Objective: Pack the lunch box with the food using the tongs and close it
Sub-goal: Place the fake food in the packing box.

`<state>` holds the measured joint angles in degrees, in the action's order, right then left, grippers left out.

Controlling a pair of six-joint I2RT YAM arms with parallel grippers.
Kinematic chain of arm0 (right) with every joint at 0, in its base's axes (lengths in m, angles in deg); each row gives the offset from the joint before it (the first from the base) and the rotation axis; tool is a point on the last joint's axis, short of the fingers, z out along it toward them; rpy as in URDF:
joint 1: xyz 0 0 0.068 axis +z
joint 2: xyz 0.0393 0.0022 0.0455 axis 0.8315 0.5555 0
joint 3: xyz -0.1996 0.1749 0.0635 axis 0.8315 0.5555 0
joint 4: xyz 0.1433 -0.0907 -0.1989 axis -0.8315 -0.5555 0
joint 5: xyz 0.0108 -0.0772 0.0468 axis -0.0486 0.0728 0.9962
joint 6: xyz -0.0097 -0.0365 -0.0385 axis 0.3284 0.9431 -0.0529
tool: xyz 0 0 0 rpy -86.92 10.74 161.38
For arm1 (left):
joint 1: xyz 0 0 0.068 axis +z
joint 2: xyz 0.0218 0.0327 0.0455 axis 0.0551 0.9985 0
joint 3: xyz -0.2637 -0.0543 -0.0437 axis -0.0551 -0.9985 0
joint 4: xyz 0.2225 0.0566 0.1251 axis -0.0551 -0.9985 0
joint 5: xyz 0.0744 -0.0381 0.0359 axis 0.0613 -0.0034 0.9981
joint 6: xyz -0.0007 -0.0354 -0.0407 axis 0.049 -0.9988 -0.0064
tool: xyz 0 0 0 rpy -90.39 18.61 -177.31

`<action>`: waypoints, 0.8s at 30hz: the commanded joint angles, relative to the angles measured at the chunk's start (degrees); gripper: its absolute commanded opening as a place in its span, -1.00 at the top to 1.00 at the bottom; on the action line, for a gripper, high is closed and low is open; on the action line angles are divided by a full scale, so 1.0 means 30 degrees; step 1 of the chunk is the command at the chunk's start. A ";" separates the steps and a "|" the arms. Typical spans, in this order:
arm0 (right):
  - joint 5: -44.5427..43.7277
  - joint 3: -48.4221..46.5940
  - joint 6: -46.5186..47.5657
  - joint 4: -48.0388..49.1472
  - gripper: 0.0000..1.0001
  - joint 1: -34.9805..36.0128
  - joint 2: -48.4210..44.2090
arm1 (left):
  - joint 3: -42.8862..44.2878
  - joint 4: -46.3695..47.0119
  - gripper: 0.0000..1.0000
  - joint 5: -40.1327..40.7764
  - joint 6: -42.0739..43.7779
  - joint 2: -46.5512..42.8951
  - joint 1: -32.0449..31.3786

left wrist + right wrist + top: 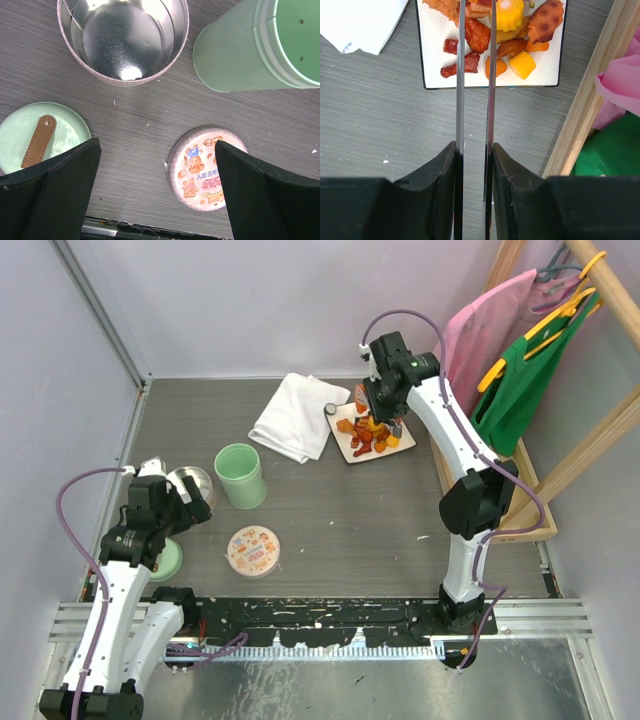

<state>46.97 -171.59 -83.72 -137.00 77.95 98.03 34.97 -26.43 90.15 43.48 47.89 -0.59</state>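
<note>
Right fingers (432, 200) clamp tongs (460, 100) over food (477, 35); left fingers (50, 195) gape empty above upside-down-lettered cartoon lid (200, 170).

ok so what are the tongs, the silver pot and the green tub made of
The tongs look like polished metal: thin grey arms with bright streaks along them. The silver pot is likely brushed steel, with fine grain and a mirror-like glare spot on its floor. The green tub is matte mint with a soft sheen, probably plastic or coated metal; the look leaves that open.
</note>
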 commanded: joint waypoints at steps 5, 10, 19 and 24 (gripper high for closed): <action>0.0630 -0.0857 -0.0396 0.0400 0.89 0.0392 -0.1747 | 0.0064 0.0926 -0.96 -0.0183 0.0297 -0.0243 -0.0070; 0.0970 -0.1030 -0.0508 0.0253 0.89 0.0950 -0.2179 | 0.0077 0.0897 -0.96 -0.0191 0.0291 -0.0257 -0.0069; 0.1565 -0.1596 -0.0927 0.0044 0.89 0.3080 -0.3002 | 0.0113 0.0867 -0.96 -0.0089 0.0288 -0.0355 -0.0062; 0.2337 -0.1945 -0.1485 0.0199 0.88 0.4669 -0.3593 | 0.0099 0.0867 -0.96 0.0073 0.0283 -0.0555 -0.0069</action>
<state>51.28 -173.74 -86.19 -138.37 88.77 92.30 34.97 -26.43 90.02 43.48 47.34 -0.59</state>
